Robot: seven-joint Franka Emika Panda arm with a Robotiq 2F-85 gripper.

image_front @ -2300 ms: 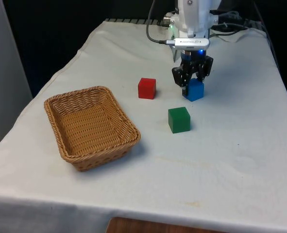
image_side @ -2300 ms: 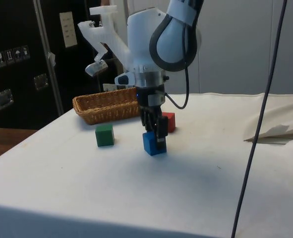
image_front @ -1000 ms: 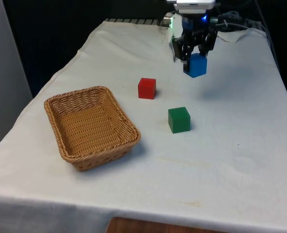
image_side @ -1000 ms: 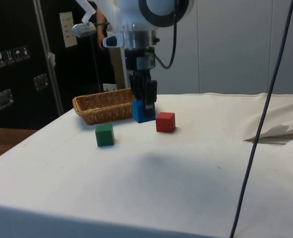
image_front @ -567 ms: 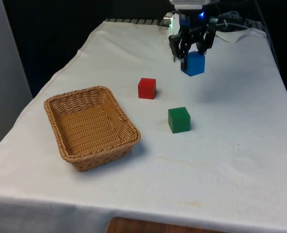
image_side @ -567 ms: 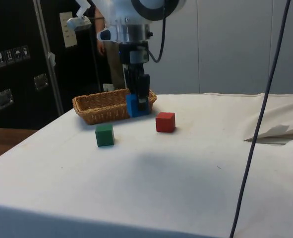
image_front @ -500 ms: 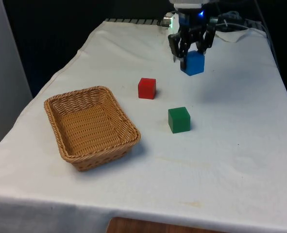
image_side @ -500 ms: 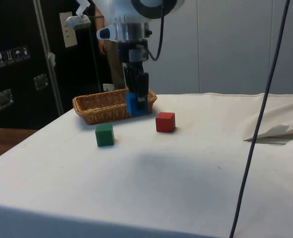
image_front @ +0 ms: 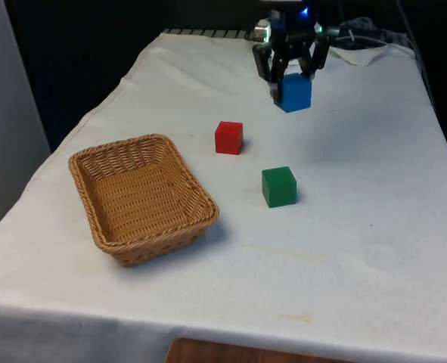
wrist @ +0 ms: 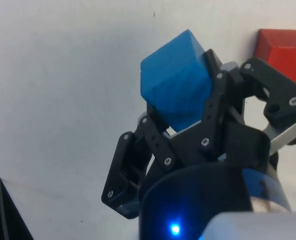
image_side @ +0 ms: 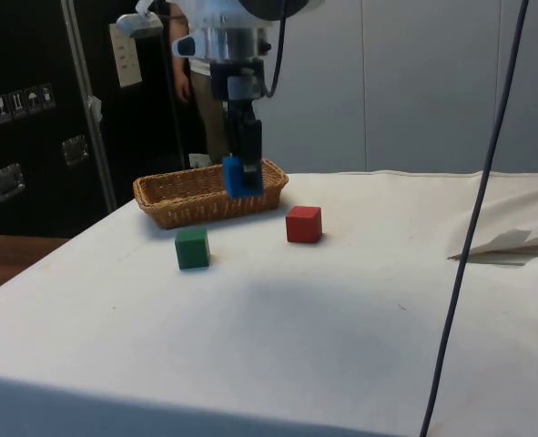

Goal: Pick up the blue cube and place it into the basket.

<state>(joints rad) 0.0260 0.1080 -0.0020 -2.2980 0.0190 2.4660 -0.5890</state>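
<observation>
Front view: the gripper point(image_front: 290, 74) hangs high over the table's far end, its fingers closed on the blue cube point(image_front: 293, 92), which sits clear of the white cloth point(image_front: 359, 227). The red cube point(image_front: 228, 138) lies below the gripper and slightly toward the front view's left; the green cube point(image_front: 279, 186) is farther out, nearer the camera. The basket point(image_front: 139, 197) stands well apart from the gripper, beyond both cubes toward the front view's left.

Side view: the gripper point(image_side: 242, 173) carries the blue cube point(image_side: 241, 177) in the air, level with the basket point(image_side: 196, 195) rim behind it. The red cube point(image_side: 303, 223) and green cube point(image_side: 192, 248) rest on the cloth, lower than the gripper.

Wrist view: the blue cube point(wrist: 177, 85) sits tilted between the fingertips point(wrist: 211, 62), gripped down most of its height. That skewed hold is the risk: a quick swing toward the basket could let the cube twist out and drop short, and a low path could clip the red cube point(wrist: 280, 50) or the basket's rim.
</observation>
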